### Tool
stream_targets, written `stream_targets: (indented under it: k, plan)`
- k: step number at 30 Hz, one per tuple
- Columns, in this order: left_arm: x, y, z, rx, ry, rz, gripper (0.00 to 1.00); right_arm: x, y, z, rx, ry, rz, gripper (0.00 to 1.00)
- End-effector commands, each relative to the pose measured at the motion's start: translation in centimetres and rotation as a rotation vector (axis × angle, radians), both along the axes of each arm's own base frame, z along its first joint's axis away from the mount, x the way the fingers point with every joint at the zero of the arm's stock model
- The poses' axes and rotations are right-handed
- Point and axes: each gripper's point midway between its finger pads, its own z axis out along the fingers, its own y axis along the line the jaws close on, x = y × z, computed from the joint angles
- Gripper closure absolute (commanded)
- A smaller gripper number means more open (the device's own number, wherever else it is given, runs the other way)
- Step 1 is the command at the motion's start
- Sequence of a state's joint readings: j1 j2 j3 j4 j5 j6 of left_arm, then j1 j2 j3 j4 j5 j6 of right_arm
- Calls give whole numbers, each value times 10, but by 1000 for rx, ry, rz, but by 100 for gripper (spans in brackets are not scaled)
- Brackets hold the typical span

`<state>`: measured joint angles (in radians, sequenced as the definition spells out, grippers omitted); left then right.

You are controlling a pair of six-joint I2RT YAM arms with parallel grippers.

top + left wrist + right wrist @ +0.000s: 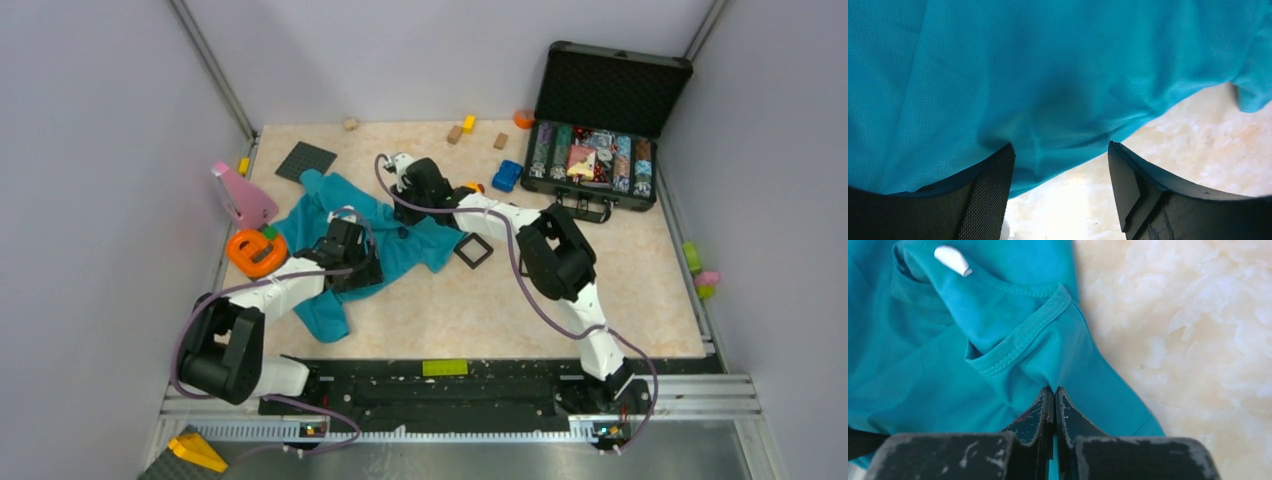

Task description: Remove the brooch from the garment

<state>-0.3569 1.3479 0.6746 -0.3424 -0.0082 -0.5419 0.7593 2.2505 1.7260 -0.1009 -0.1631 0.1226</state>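
The teal garment [425, 245] lies crumpled left of the table's middle. My left gripper [360, 270] rests low on it, open; the cloth's edge [998, 75] lies between its wide-apart fingers [993, 185] over bare table. My right gripper [408, 212] is at the garment's upper right part, shut on a pinched fold of cloth [923, 365] just below a stitched hem; teal shows between its fingertips [1054, 389]. A small white oblong piece [952, 259] sits on the cloth farther off. The brooch does not show clearly; a tiny dark speck [403, 232] on the cloth is too small to identify.
A black square frame [474, 250] lies right of the garment. A dark grey plate [305, 160], a pink object [243, 195] and an orange ring [256, 252] are at the left. A blue toy car [507, 176] and an open black case [600, 150] are at the back right.
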Motion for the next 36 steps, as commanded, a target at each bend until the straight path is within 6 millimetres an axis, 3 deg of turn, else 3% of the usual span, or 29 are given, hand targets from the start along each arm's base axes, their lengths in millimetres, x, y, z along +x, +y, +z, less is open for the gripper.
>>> stream_targets:
  k: [1, 6, 10, 13, 14, 15, 16, 17, 24, 29, 36]
  plan:
    - [0, 9, -12, 23, 10, 54, 28, 31, 1, 44, 73, -96, -108, 100]
    - [-11, 10, -23, 23, 57, 64, 28, 68, -40, 59, 198, -39, -318, 100]
    - [-15, 8, -29, 14, 79, 57, 28, 81, -69, 41, 207, 33, -421, 100]
    - [-17, 6, -30, 9, 91, 46, 28, 76, -73, 31, 158, 55, -407, 94]
    - [-17, 6, -29, 9, 89, 40, 28, 74, -73, 30, 148, 61, -404, 88]
    - [-18, 1, -25, -12, 90, 21, 28, 72, -72, 33, 148, 61, -385, 76]
    - [-18, -2, -18, -26, 79, 8, 28, 68, -72, 38, 148, 54, -365, 63]
    - [-17, -4, -11, -35, 61, -6, 28, 66, -74, 43, 149, 42, -358, 57]
    - [-14, -15, 57, -105, -67, -64, 30, 31, -85, 64, 74, -6, -299, 53]
    - [-8, -14, 97, -116, -181, -85, 29, -16, -76, 53, -2, 13, -233, 50]
    - [9, 9, 113, -49, -266, -15, 27, -66, -69, 13, -108, 67, -179, 45]
